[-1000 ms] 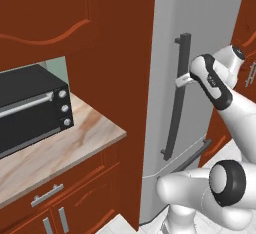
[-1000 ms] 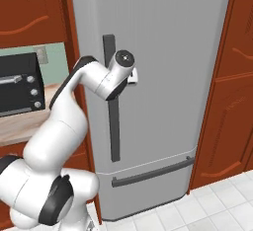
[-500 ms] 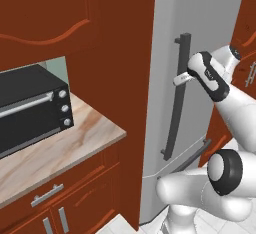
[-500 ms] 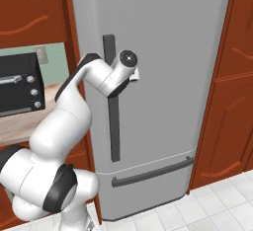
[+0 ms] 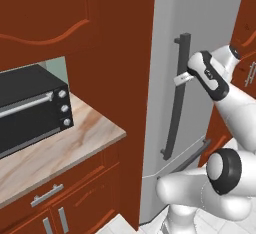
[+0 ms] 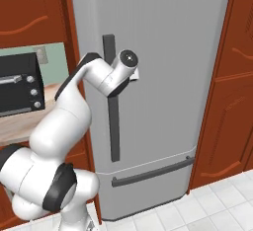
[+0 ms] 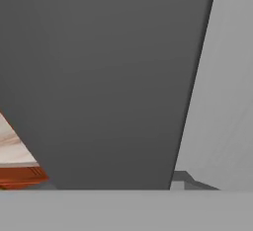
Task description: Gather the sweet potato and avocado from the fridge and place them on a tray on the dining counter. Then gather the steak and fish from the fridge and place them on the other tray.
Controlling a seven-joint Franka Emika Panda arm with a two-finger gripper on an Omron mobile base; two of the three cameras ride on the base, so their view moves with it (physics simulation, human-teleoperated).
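I see the two-finger gripper (image 5: 183,78) at the tall silver-grey fridge's (image 5: 210,13) long dark vertical handle (image 5: 176,98); can't tell whether it is clamped.

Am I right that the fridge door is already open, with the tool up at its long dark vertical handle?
Not quite: the fridge door is shut, flush in the right base view. The tool is indeed at the handle.

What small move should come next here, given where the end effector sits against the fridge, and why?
Probably finish closing on the handle, then pull the door outward. The fridge is shut, so no food can be reached yet, and the end effector already sits at the upper part of the long dark handle, which looms close in the hand view.
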